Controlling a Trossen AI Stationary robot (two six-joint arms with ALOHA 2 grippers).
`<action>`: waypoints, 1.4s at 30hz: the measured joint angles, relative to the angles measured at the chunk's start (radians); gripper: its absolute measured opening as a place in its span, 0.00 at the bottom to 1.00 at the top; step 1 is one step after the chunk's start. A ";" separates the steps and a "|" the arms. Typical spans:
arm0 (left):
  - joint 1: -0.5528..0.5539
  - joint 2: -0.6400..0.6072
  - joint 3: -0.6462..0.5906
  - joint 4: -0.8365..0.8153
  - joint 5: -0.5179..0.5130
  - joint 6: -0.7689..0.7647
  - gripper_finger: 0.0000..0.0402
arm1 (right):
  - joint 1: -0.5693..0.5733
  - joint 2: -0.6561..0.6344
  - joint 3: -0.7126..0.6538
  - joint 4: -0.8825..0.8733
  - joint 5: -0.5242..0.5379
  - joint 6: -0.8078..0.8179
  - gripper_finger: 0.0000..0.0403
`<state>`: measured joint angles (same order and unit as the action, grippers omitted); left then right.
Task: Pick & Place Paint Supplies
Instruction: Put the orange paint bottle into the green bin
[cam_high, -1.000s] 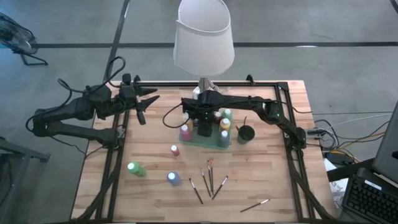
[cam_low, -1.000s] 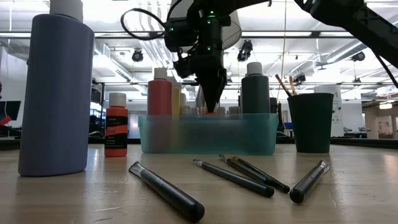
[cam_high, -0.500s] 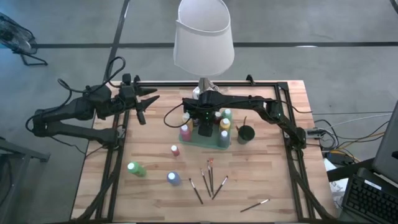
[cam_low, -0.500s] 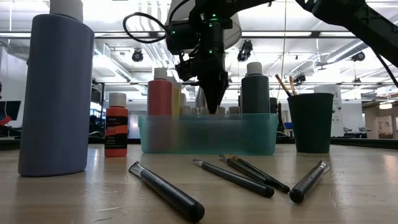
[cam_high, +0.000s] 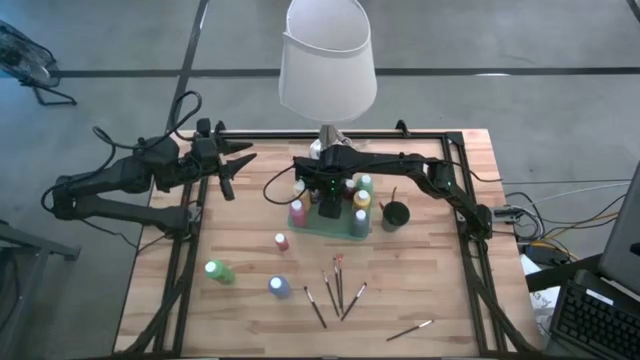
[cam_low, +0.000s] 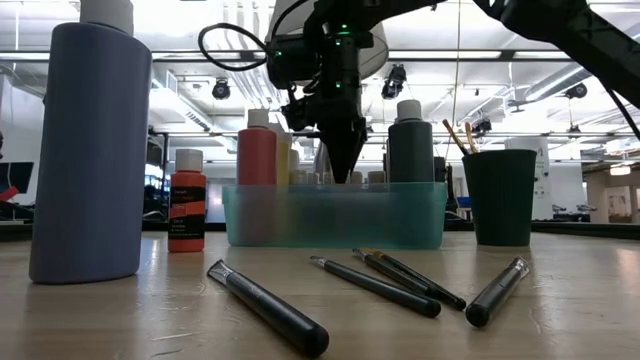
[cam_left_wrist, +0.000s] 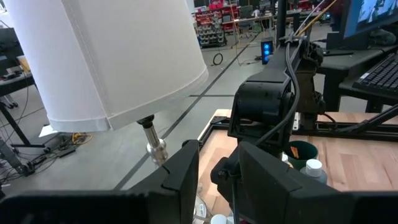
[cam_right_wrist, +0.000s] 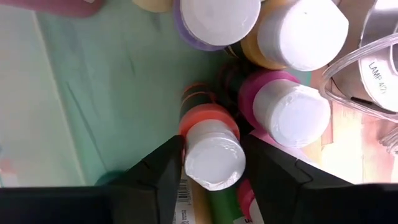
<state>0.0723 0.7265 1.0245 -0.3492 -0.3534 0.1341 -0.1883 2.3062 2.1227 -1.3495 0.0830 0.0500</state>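
My right gripper (cam_high: 328, 207) points down into the teal bin (cam_low: 335, 215) at the table's middle, which holds several white-capped paint bottles. Its open fingers stand close on either side of the white cap (cam_right_wrist: 214, 155) of an orange bottle (cam_right_wrist: 208, 117) standing upright in the bin. Loose on the table are a small red bottle (cam_high: 281, 241), a green bottle (cam_high: 218, 270), a blue bottle (cam_high: 279, 286) and several thin brushes (cam_high: 335, 285). My left gripper (cam_high: 238, 168) waits open and level above the table's far left corner, holding nothing. My right gripper comes at the orange bottle's cap (cam_right_wrist: 214, 155) from above, one finger (cam_right_wrist: 165, 168) on each side of it. I cannot tell whether the fingers touch the cap. The bottle stands on the bin's floor among the others.
A dark cup (cam_high: 396, 214) with brushes in it stands right of the bin. The white-shaded lamp (cam_high: 328, 60) stands behind the bin at the far edge. One brush (cam_high: 410, 329) lies alone near the front right. Bare wood lies along the front and left.
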 joint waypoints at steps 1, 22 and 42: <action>0.000 0.000 0.000 0.000 0.000 0.000 0.30 | 0.000 0.000 0.000 0.000 0.000 0.002 0.42; 0.000 0.000 0.000 0.000 0.000 -0.003 0.30 | 0.000 -0.053 -0.003 0.018 0.002 0.029 0.49; 0.000 0.002 0.000 0.001 0.000 -0.011 0.30 | 0.159 -0.308 0.000 0.077 0.032 0.098 0.27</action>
<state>0.0727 0.7280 1.0241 -0.3486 -0.3534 0.1226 -0.0292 1.9979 2.1223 -1.2724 0.1148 0.1484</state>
